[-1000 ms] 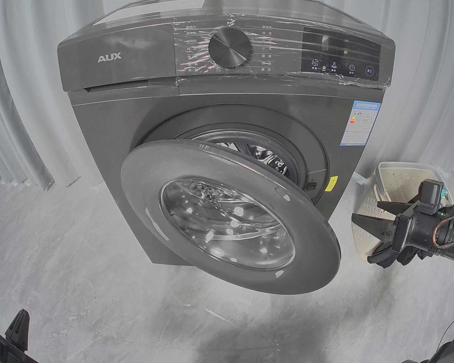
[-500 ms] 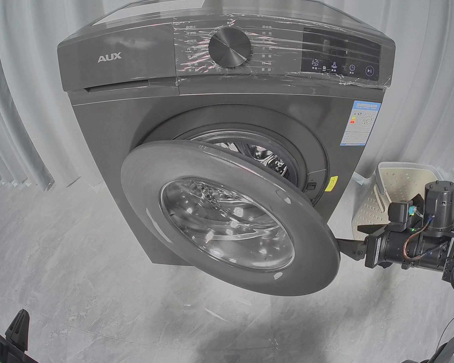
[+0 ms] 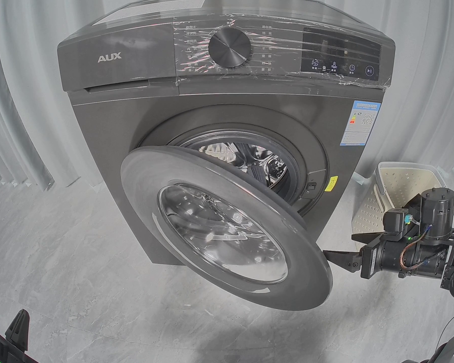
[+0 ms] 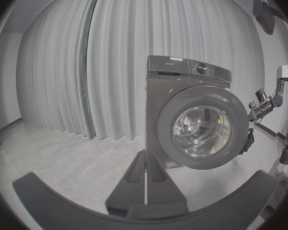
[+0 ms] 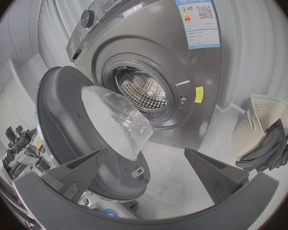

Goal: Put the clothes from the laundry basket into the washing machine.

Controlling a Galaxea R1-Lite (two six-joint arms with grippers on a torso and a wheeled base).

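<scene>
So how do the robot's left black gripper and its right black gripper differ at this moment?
The left black gripper is shut; the right black gripper is open wide. The left one sits low, well away from the grey washing machine; the right one is close beside the rim of its round open door. Both hold nothing.

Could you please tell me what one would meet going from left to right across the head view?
left gripper → washing machine door, swung open → right gripper, just off the door's edge → laundry basket
</scene>
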